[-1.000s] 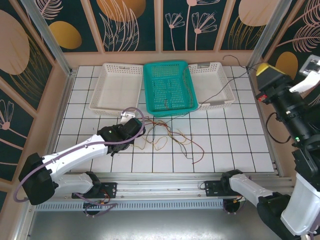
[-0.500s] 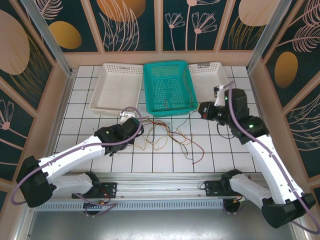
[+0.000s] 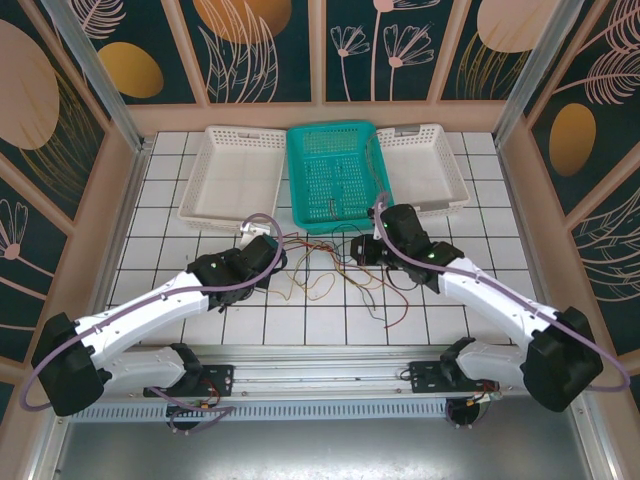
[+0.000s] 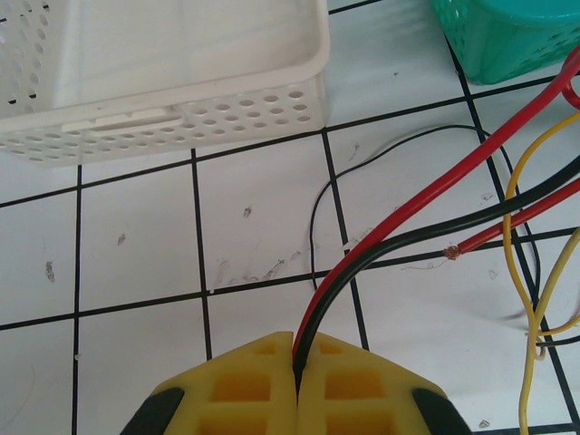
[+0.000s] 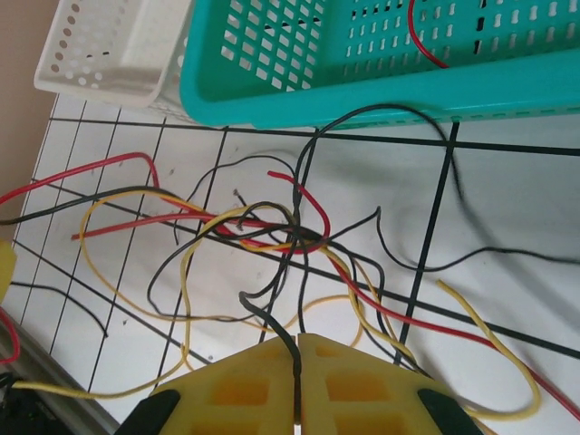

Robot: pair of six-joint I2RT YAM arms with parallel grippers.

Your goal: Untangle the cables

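The top external camera looks steeply down from above the near edge over the whole tiled table (image 3: 150, 250). Both wrist cameras sit close above the tiles, sharing the teal basket (image 4: 507, 36) and cables (image 5: 272, 236).

A lab test cell: gridded table (image 3: 480, 310), aluminium frame posts (image 3: 95, 70), patterned panels (image 3: 250, 50).

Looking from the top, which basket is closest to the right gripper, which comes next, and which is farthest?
From the right gripper, shut on a black cable:
1. The teal basket, just behind it, in the middle of the row.
2. The right white basket, behind and to its right.
3. The left white basket, at the row's left end.
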